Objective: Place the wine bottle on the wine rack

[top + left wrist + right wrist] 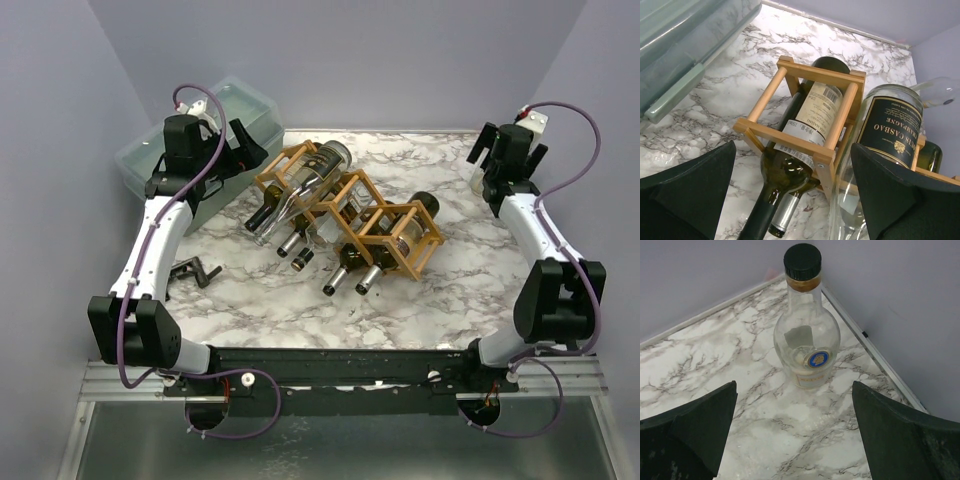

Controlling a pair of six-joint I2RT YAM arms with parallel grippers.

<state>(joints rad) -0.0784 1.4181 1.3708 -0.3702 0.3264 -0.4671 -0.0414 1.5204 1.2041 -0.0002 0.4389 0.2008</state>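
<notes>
The wooden wine rack (345, 195) lies across the middle of the marble table and holds several bottles, necks towards me. In the left wrist view its end cell (805, 141) holds a dark green bottle (815, 107), with a clear, black-labelled bottle (890, 125) beside it. My left gripper (240, 145) is open and empty above the rack's left end (792, 150). A clear wine bottle with a black cap (806, 340) stands upright in the far right corner. My right gripper (510, 158) is open and empty, hovering short of it (794, 390), not touching.
A translucent plastic bin (200, 130) stands at the back left, right beside my left arm; it also shows in the left wrist view (680, 45). A small black part (195, 270) lies on the table at the left. Walls close in the back and both sides.
</notes>
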